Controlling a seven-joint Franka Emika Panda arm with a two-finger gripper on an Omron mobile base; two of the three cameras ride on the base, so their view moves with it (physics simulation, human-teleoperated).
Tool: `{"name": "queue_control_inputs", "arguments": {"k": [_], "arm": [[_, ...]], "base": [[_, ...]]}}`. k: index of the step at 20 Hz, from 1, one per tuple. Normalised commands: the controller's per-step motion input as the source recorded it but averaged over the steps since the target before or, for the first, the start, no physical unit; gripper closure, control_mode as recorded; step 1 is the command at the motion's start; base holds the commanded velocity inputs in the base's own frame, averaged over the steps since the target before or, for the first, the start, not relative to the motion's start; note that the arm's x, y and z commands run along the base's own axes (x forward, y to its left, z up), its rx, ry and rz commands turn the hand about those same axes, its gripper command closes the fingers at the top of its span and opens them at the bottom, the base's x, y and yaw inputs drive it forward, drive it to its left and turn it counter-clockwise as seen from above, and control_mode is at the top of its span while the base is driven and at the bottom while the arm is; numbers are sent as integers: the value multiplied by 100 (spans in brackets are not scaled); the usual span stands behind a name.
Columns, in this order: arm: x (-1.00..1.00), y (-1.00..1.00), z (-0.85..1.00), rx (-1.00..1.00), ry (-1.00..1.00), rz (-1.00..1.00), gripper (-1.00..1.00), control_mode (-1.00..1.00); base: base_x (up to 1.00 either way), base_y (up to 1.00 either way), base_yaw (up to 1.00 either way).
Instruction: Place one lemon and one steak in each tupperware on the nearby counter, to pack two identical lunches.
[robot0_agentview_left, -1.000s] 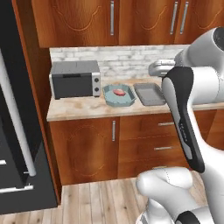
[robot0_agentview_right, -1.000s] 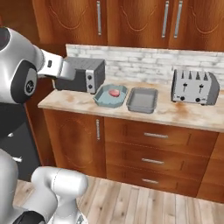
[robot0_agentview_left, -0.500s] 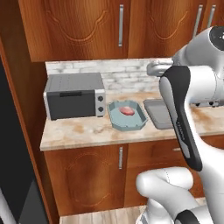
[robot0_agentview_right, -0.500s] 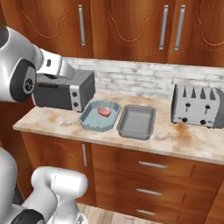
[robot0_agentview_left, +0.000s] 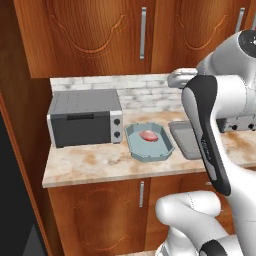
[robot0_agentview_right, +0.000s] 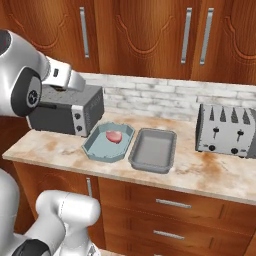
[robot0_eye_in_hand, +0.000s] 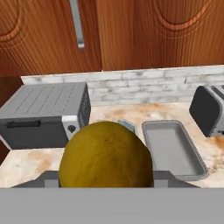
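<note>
Two containers sit side by side at mid-depth on the counter (robot0_agentview_right: 60, 145), long sides nearly touching. The blue-grey tupperware (robot0_agentview_right: 96, 149) holds one steak (robot0_agentview_right: 114, 136), lying flat in the half nearer the back wall. The greyer tupperware (robot0_agentview_right: 143, 161) beside it holds nothing.

A grey toaster oven (robot0_agentview_left: 85, 122) stands at the left end of the counter, just beside the blue-grey tupperware. A silver toaster (robot0_agentview_right: 229, 131) stands toward the right end, apart from the greyer tupperware. A white brick backsplash (robot0_agentview_right: 150, 97) runs along the rear edge, with wooden wall cabinets (robot0_agentview_right: 140, 35) above it.

Bare counter runs along the front edge ahead of both containers and ahead of the toaster oven. A further open strip lies between the greyer tupperware and the toaster.

In the hand view, the dull orange-yellow lemon (robot0_eye_in_hand: 106, 155) sits directly between the positions of the two finger tips, above the counter. The gripper is partly closed on this lemon and carries it; the finger tips themselves show on either side of the fruit.
</note>
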Motion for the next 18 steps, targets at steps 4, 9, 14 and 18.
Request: {"name": "queue_control_inputs", "arguments": {"k": [4, 9, 14, 18], "arm": [[-2, 0, -59, 0, 3, 0, 100, -100], [15, 0, -96, 0, 15, 0, 100, -100], [32, 0, -97, 0, 19, 0, 100, -100], [41, 0, -81, 0, 16, 0, 100, -100]], "base": [[0, 0, 0], [0, 0, 0], [0, 0, 0], [0, 0, 0]]}}
